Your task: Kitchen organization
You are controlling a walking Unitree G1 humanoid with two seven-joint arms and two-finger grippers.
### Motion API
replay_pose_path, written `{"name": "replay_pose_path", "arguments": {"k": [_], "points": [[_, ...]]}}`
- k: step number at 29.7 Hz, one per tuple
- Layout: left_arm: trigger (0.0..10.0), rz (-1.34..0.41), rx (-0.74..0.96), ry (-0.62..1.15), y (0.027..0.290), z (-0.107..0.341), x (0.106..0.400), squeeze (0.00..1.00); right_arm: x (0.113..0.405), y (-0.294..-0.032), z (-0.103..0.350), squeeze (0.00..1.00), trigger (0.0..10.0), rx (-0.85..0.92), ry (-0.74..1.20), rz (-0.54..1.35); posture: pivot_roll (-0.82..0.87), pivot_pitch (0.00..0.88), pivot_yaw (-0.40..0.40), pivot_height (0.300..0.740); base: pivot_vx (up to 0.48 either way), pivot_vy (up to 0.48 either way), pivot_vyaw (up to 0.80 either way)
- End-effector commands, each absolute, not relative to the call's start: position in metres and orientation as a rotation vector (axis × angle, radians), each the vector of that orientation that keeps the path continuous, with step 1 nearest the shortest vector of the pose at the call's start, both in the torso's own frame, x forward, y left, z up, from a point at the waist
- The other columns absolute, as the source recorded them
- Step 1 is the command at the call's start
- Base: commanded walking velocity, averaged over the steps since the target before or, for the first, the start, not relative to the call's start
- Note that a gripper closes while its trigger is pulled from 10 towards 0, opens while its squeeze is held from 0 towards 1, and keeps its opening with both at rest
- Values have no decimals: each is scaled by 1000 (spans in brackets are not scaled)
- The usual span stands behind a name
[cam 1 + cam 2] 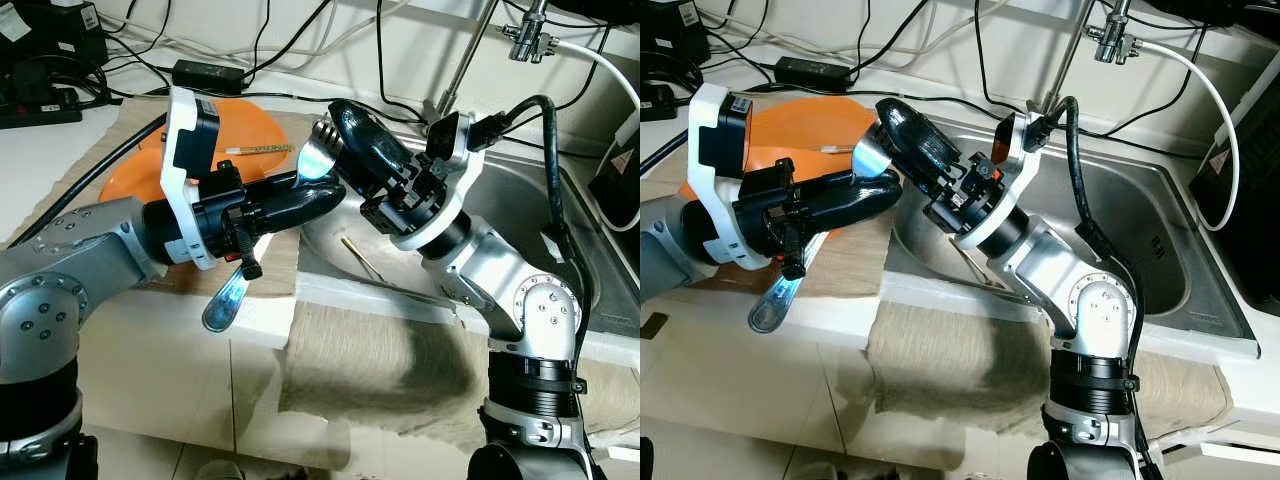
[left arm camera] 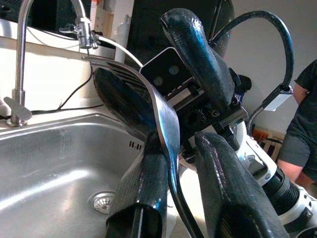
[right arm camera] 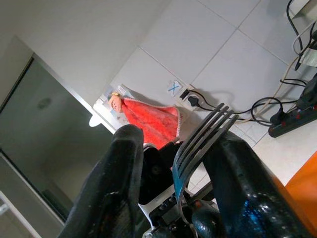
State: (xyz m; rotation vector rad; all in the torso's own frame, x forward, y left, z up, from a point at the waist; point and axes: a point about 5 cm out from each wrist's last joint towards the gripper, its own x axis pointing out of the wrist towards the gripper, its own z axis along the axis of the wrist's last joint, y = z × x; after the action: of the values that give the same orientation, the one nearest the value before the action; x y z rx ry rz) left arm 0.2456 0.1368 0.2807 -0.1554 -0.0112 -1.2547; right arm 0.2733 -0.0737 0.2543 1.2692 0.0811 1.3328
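Where the worktop (image 1: 150, 330) meets the sink (image 1: 1160, 240), taken here as the landmark, a grey cloth (image 1: 380, 370) hangs over the front edge, just forward of the basin rim.

Item: fork (image 1: 262, 236), metal. Its handle end points down and forward, over the worktop edge just left of the sink; its tines (image 1: 320, 150) rise above the sink's left rim.

Item: left hand (image 1: 318, 197), black fingers closed on the fork's shank, reaching in from the worktop left of the sink. In the left wrist view the fork runs up between the two fingers (image 2: 143, 193), tines toward the tap.

Item: right hand (image 1: 345, 135), coming from the sink side, above the basin's left rim. Its fingers (image 3: 247, 188) stand either side of the fork's tines, as the right wrist view shows; whether they press on the metal cannot be told.

Item: thin stick (image 1: 362, 260), lying in the sink against its near-left wall.

Item: brown mat (image 1: 280, 255), on the worktop left of the sink, under the left hand.

Item: orange plate (image 1: 255, 125), on the mat, left of the sink and behind the left hand, a pale strip (image 1: 258, 149) lying on it.

Item: tap (image 1: 1085, 40), behind the sink, with a white hose (image 1: 1200, 70).

Item: black cables and a power brick (image 1: 208, 75), along the wall behind the sink's left side.
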Motion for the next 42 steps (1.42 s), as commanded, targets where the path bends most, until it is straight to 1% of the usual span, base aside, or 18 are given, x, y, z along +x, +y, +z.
{"name": "replay_pose_path", "arguments": {"k": [1, 28, 29, 30, 31, 32, 33, 38, 41, 42], "points": [[0, -1292, -137, -23, 132, 285, 246, 0, 274, -76, 253, 0, 0, 1273, 93, 1326, 40, 0, -118, 740, 0, 0, 0], [0, -1332, -110, -8, 131, 282, 243, 0, 278, -79, 253, 0, 0, 1306, 67, 1290, 43, 0, -113, 740, 0, 0, 0], [4078, -1319, -101, -11, 131, 282, 244, 0, 279, -79, 253, 0, 0, 1311, 65, 1286, 43, 0, -113, 740, 0, 0, 0], [4078, -1310, -94, -12, 131, 282, 245, 0, 279, -80, 253, 0, 0, 1315, 64, 1284, 43, 0, -113, 740, 0, 0, 0], [10000, -1306, -108, -6, 131, 282, 246, 12, 279, -80, 254, 0, 0, 1319, 62, 1281, 43, 0, -112, 740, 0, 0, 0], [10000, -1306, -119, 0, 131, 282, 247, 12, 280, -81, 254, 0, 0, 1321, 60, 1279, 43, 0, -112, 740, 0, 0, 0], [10000, -1314, -131, -3, 131, 283, 246, 1000, 280, -81, 254, 0, 0, 1327, 56, 1274, 43, 0, -112, 740, 0, 0, 0], [10000, -1326, -149, -24, 133, 287, 244, 1000, 285, -88, 258, 0, 0, 1338, 28, 1253, 43, 0, -110, 740, 0, 0, 0], [10000, -1287, -140, -48, 137, 288, 246, 1000, 288, -95, 260, 0, 0, 1316, 9, 1239, 42, 0, -110, 740, 0, 0, 0], [10000, -1278, -150, -58, 138, 289, 246, 533, 290, -97, 260, 0, 0, 1311, 6, 1233, 41, 0, -110, 740, 0, 0, 0]]}}
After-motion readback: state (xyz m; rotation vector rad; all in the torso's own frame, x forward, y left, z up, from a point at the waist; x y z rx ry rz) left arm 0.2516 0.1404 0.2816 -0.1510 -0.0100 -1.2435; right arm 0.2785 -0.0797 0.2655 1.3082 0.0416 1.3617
